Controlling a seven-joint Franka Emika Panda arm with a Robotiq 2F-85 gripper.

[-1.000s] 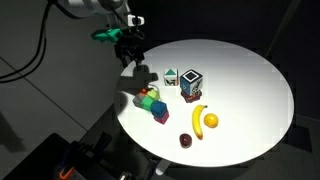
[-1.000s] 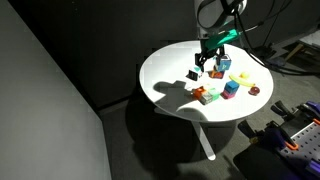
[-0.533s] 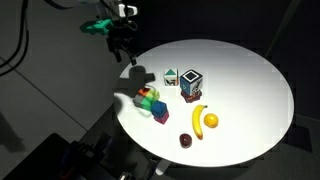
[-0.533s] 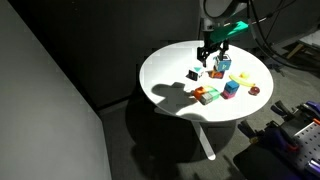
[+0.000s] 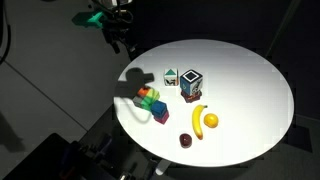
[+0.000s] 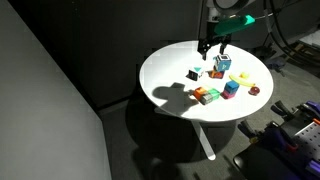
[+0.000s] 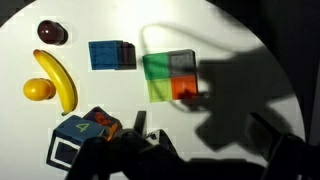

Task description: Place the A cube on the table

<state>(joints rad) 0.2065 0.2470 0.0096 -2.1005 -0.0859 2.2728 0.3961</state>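
The A cube (image 5: 171, 76), small and whitish with greenish marks, rests on the round white table (image 5: 250, 75) right beside the larger dark-framed cube (image 5: 190, 85). In the wrist view it shows as a tilted cube (image 7: 102, 122) next to the dark-framed cube with a "4" on it (image 7: 68, 138). My gripper (image 5: 122, 42) hangs open and empty above the table's edge, apart from both cubes. It also shows in an exterior view (image 6: 213, 45), above the cubes (image 6: 221, 65). In the wrist view its dark fingers (image 7: 200, 138) stand apart at the bottom.
A banana (image 5: 205, 120) and a dark round fruit (image 5: 186, 140) lie near the table's front. A cluster of green, blue and magenta blocks (image 5: 152, 103) sits by the near edge. The gripper's shadow (image 5: 135, 76) falls on the table (image 6: 165, 70).
My gripper has risen almost straight up. Its shadow has shifted with it. The cubes have not moved.
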